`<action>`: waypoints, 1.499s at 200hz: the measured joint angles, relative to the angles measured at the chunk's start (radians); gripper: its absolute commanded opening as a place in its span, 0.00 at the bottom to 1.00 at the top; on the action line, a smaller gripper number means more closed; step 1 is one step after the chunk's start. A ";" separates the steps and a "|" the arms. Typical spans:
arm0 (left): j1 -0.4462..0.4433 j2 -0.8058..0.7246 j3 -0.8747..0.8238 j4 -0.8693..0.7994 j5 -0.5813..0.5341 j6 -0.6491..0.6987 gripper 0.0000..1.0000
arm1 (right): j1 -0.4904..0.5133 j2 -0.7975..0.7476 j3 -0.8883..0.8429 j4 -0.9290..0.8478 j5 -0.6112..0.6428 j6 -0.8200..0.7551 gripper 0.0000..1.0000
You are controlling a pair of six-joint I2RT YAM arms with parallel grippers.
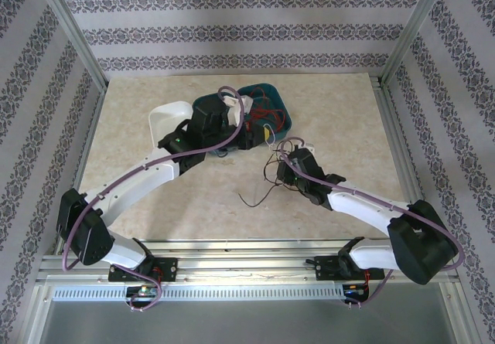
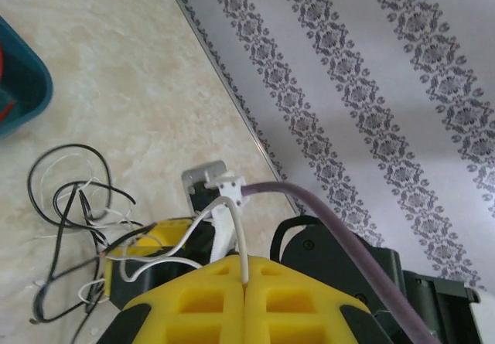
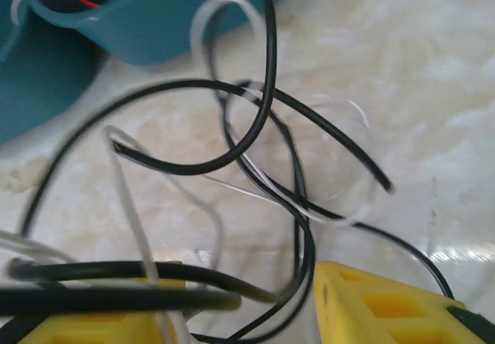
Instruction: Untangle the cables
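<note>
A loose tangle of thin black and white cables (image 1: 271, 168) lies on the table in front of my right gripper (image 1: 281, 171). In the right wrist view the black and white loops (image 3: 255, 127) cross between and over the yellow fingers (image 3: 379, 305) of the right gripper (image 3: 240, 301), which stands open. My left gripper (image 2: 246, 280) is shut on a single white cable (image 2: 236, 228) that runs to the tangle (image 2: 69, 205). The left gripper (image 1: 259, 135) hovers beside the teal bin. Red cables (image 1: 264, 114) lie in that bin.
Two teal bins (image 1: 272, 97) stand at the back centre, and their rim (image 3: 147, 27) is close above the tangle. A white container (image 1: 168, 118) sits left of them. The cage frame and patterned walls (image 2: 371, 89) close in the table.
</note>
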 measured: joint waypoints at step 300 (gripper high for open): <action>0.225 -0.216 0.281 -0.193 -0.260 0.298 0.00 | -0.168 -0.107 -0.070 -0.155 0.041 0.102 0.73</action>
